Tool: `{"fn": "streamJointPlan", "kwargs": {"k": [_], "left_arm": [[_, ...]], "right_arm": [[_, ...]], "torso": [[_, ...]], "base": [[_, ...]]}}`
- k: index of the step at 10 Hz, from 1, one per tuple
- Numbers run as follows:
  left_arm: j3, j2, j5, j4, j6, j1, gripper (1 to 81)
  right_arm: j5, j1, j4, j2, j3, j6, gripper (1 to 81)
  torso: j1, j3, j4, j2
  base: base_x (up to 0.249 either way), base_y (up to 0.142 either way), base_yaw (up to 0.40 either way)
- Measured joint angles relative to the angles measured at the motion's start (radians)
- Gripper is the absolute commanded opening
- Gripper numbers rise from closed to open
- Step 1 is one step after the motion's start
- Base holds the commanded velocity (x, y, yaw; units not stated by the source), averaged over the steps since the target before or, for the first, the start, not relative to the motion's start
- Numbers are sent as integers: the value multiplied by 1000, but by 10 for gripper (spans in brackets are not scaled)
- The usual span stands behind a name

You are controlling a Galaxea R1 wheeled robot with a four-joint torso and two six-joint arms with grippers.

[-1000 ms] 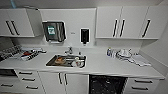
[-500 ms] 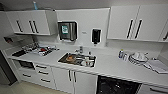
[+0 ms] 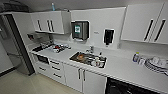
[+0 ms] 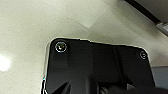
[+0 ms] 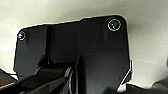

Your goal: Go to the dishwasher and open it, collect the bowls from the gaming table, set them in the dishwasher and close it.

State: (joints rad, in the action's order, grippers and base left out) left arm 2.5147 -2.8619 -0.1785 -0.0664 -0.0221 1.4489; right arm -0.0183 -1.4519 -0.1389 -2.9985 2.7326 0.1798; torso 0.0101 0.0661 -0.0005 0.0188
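A: Head view, kitchenette. Where is the dishwasher?

B: Dishwasher [image 3: 130, 88] sits under the white surface [image 3: 117, 68], at the lower right of the head view, just right of the white double-door cabinet [image 3: 83, 79]. What shows of it is a dark opening with rack-like shapes inside; the picture is too blurred to tell how the door stands.

A: What stands on the surface above it?

B: A stack of plates [image 3: 156, 65] at the far right, with a small bottle [image 3: 136, 57] just beside it. Further left, the sink [image 3: 88, 59] is set into the surface and holds dishes. Past the sink, toward the corner, lies a clutter of small items [image 3: 58, 47] that I cannot tell apart.

A: Wall fittings?

B: A dark paper-towel dispenser [image 3: 80, 30] above the sink and a smaller dark soap dispenser [image 3: 108, 36] to its right. White upper cabinets with black handles on both sides. A tall steel fridge [image 3: 17, 50] at the left edge.

A: End effector positions relative to the dishwasher?

B: Both wrist views look down on pale speckled floor [image 4: 30, 32] from behind the robot's own dark mounting plate. The dishwasher appears in neither, so I cannot place either end effector relative to it.

A: End effector state, left and right?

B: Cannot tell for either; the fingers are not distinguishable in the wrist views.

A: Bowls, gaming table?

B: No entry.
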Motion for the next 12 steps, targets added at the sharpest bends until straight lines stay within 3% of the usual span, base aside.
{"fn": "streamJointPlan", "kwargs": {"k": [5,12], "left_arm": [[11,-1,1,6,0,-4,811],[78,-32,4,18,0,-8,811]], "right_arm": [[0,3,-38,1,3,-4,811],[0,3,-41,3,3,-4,811]], "torso": [[0,0,0,0],[0,0,0,0]], "base": [[0,0,351],[0,0,351]]}}
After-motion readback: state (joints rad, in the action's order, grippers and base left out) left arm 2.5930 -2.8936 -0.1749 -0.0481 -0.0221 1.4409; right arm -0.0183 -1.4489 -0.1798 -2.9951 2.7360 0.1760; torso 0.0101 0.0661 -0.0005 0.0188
